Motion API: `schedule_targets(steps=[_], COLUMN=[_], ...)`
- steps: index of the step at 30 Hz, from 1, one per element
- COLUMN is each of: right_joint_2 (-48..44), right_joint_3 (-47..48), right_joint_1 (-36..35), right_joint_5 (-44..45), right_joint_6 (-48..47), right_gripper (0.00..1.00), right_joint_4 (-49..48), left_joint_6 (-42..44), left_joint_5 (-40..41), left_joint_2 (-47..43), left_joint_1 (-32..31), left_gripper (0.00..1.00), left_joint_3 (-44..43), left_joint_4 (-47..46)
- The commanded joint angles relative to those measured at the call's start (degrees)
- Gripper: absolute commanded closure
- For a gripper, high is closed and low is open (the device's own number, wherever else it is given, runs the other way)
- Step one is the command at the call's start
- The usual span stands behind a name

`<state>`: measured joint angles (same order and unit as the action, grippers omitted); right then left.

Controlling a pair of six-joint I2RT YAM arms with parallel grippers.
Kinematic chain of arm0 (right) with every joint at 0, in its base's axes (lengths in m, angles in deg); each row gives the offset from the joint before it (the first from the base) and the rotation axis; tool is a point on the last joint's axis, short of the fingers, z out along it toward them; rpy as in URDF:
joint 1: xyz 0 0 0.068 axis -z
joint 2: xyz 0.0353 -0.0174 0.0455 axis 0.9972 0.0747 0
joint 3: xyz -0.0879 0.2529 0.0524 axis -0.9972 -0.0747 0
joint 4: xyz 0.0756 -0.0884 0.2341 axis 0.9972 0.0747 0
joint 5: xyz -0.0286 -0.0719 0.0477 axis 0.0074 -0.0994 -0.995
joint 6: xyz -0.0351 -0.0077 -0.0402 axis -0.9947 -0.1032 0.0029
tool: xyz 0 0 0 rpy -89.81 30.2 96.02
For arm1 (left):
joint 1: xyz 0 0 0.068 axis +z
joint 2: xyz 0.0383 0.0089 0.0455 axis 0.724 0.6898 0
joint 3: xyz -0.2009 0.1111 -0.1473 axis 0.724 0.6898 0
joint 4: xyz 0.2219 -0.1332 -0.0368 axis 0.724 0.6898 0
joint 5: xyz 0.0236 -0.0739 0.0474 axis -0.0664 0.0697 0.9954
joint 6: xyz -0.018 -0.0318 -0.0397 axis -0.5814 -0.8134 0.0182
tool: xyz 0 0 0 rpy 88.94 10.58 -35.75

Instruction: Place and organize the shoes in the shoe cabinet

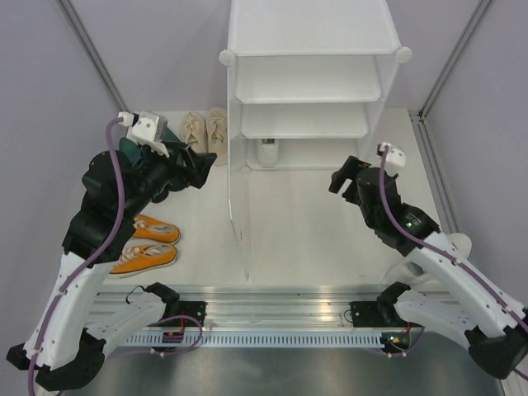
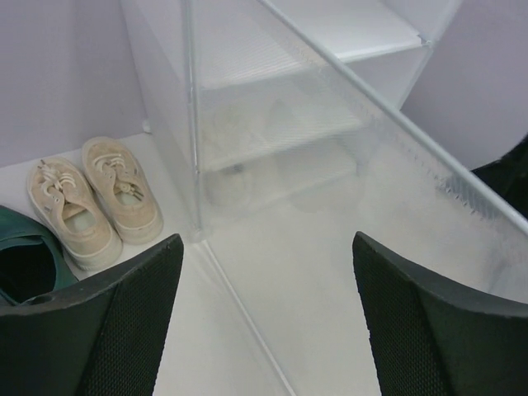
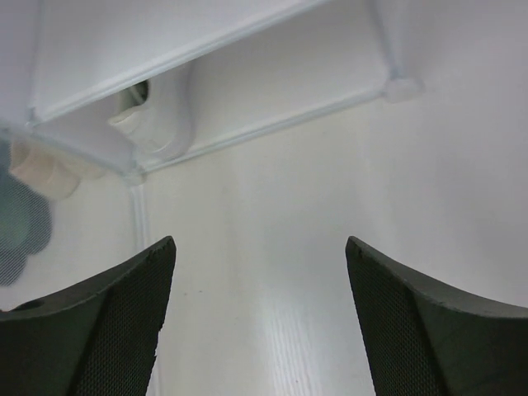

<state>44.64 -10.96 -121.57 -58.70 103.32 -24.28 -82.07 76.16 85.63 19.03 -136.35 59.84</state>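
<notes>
Setting: robotics lab test cell, not a home. Evidence: left arm (image 1: 99,214) and right arm (image 1: 429,247) bolted to an aluminium rail (image 1: 272,309) at the edge of a white desk (image 1: 313,223). Exposed purple cable (image 1: 111,177). Plain pale partition walls (image 1: 33,99) with metal corner struts (image 1: 91,49). The shoe cabinet (image 1: 309,29) stands on the desk.

Overhead looks down; both wrist views closely share the cabinet (image 1: 309,29).

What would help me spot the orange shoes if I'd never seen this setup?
Find the tall white shoe cabinet in the middle. To its left, towards the front, lies the orange pair. The cream pair farther back is pale; these alone are bright orange with white soles.
</notes>
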Motion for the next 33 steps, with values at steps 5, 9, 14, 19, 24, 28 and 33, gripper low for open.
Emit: schedule_targets(steps=[5,9,14,19,24,28,33], right_joint_2=[-12.5,-13.0,-13.3,-10.4,-4.7,-2.1,1.3], right_joint_3=[2.5,0.0,-2.9,-6.5,-9.6,-10.9,-15.4], right_joint_1=[0.1,0.1,0.1,0.1,0.0,1.0,4.7], right_joint_5=[22.8,24.8,24.2,24.0,24.3,25.3,24.6], right_joint_6=[31.6,41.5,48.2,53.7,59.2,62.7,62.7], right_gripper=[0.11,0.11,0.11,0.10,0.09,0.09,0.13], right_joint_4=[43.1,54.9,59.3,58.9,57.7,58.2,54.4], left_joint_6=[-3.7,-4.5,-5.2,-6.1,-6.4,-6.4,-6.1], left_joint_5=[5.3,7.4,8.1,9.1,8.9,8.5,9.5], left_joint_2=[-9.4,-10.0,-10.5,-12.3,-13.7,-14.0,-15.0], left_joint_1=[0.0,0.0,0.0,0.0,-0.5,-1.2,-3.1], left_gripper=[0.11,0.11,0.11,0.10,0.10,0.10,0.10], left_joint_3=[12.8,18.5,22.0,23.1,23.6,23.6,23.7], left_joint_4=[-7.0,-7.5,-7.8,-8.3,-8.6,-8.6,-8.7])
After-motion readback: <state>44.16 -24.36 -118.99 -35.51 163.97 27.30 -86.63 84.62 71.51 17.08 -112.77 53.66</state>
